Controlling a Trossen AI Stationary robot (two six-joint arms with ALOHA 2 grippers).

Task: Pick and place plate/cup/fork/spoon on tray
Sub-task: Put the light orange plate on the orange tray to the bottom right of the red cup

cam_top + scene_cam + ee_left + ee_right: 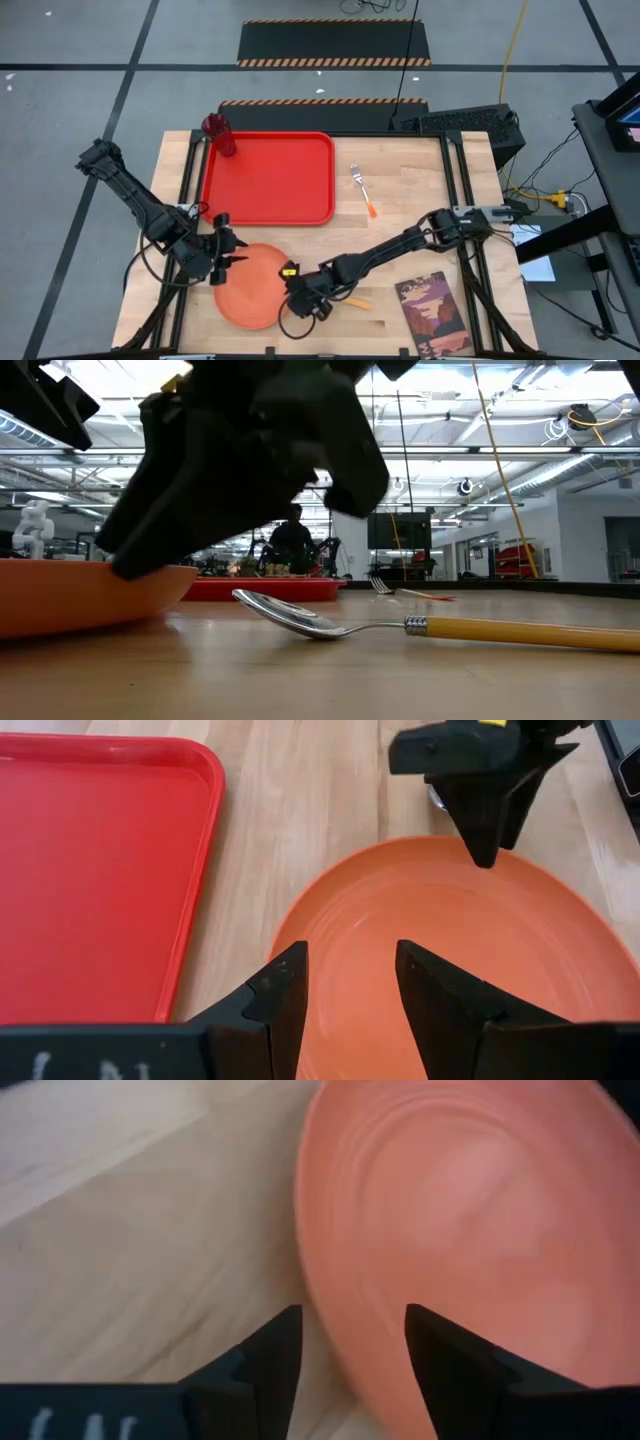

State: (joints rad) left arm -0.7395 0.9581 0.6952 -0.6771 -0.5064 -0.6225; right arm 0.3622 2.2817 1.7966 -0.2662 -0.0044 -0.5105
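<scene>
The orange plate [255,292] lies flat on the table near the front edge. My left gripper [228,262] is open over the plate's left rim [300,925]. My right gripper [300,300] is open at the plate's right rim [335,1350], one finger over the plate and one outside it. The red tray [270,175] lies behind the plate. The dark red cup [220,135] stands at the tray's far left corner. The fork [362,188] lies on the table right of the tray. The spoon [330,622] lies on the table right of the plate, partly under my right arm in the high view. My left gripper hangs over the plate's left rim, fingers slanting down from the table's left; it does not touch. My right gripper has the plate's right rim [335,1350] between its open fingers, coming from above and the right; I cannot tell whether they touch it.
A brownish printed book [430,312] lies at the front right corner. Bare wood lies between the tray and the plate and around the fork. Both arms reach in low over the table's front half.
</scene>
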